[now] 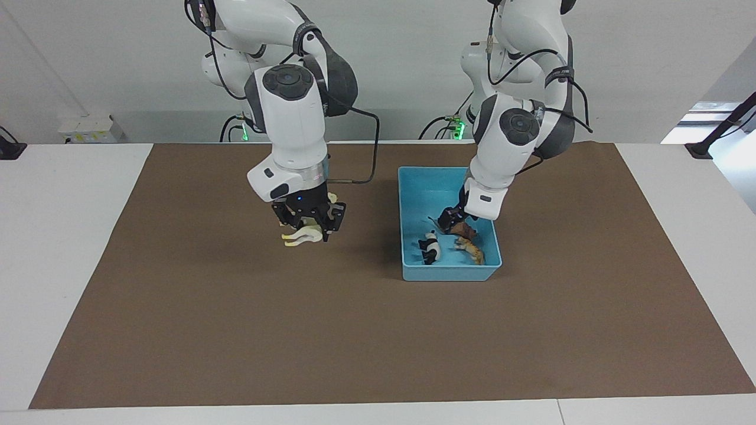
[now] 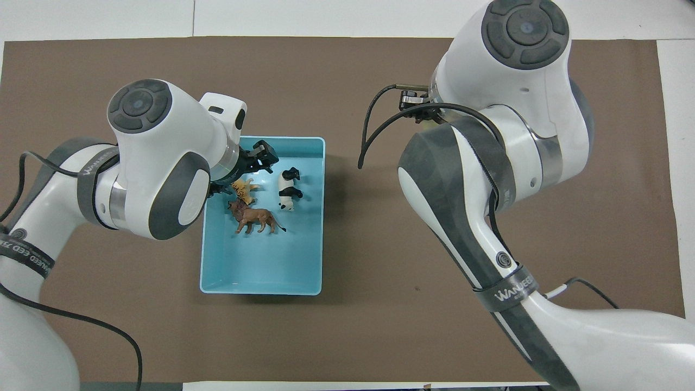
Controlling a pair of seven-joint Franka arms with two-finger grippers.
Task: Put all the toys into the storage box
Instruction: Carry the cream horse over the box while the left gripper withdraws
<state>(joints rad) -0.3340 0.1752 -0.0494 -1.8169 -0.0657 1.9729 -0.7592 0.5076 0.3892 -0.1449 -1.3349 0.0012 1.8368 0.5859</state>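
Three of the four small plastic animals already lie in the light-blue rectangular plastic storage box (image 1: 413, 177) in the middle of the desk: the black-and-white panda (image 1: 430, 248), the orange striped tiger (image 1: 471, 250) and the brown lion (image 1: 464, 230). The left gripper (image 2: 258, 160) hangs just above them inside the box, jaws wide and empty. What remains is the cream-white horse (image 1: 303, 236), pinched in the right gripper (image 1: 311, 227) and lifted over the brown mat toward the right arm's end. From above, that arm's bulk hides most of both horse and gripper; only the facing view shows them clearly.
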